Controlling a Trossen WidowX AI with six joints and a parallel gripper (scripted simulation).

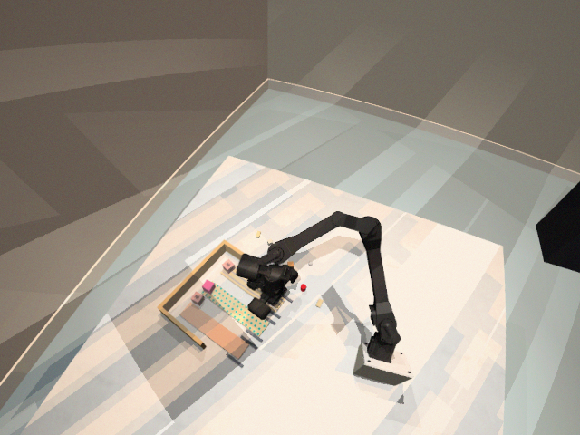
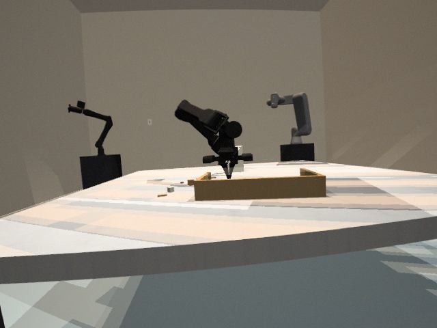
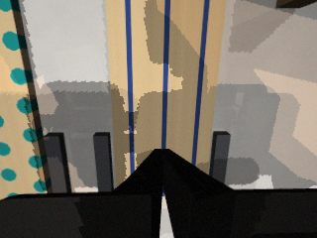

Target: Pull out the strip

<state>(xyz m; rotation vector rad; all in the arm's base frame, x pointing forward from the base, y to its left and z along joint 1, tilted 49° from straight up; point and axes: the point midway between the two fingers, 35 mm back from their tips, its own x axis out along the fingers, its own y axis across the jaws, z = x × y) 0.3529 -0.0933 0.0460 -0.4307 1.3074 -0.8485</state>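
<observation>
My gripper [image 1: 273, 295] [image 2: 228, 175] [image 3: 160, 156] is shut with nothing between the fingers. Its tips point down, low over the near end of a tan strip with three blue lines [image 1: 236, 281] [image 3: 149, 74]. A pale pink cube with a dark mark [image 1: 228, 265] rests on that strip's far end, inside the wooden frame. A cream strip with teal dots [image 1: 236, 310] [image 3: 10, 124] lies beside it, with a magenta cube [image 1: 208, 285] at its far end. An orange-brown strip [image 1: 215, 330] lies further over, by another pale pink cube [image 1: 198, 297]. I cannot tell whether the tips touch the strip.
A three-sided wooden frame [image 1: 187, 285] [image 2: 259, 188] surrounds the far ends of the strips. Short grey posts [image 3: 103, 159] [image 1: 274, 314] stand between the strips' near ends. A small red cylinder [image 1: 303, 287] and small tan blocks [image 1: 319, 303] lie nearby on the table.
</observation>
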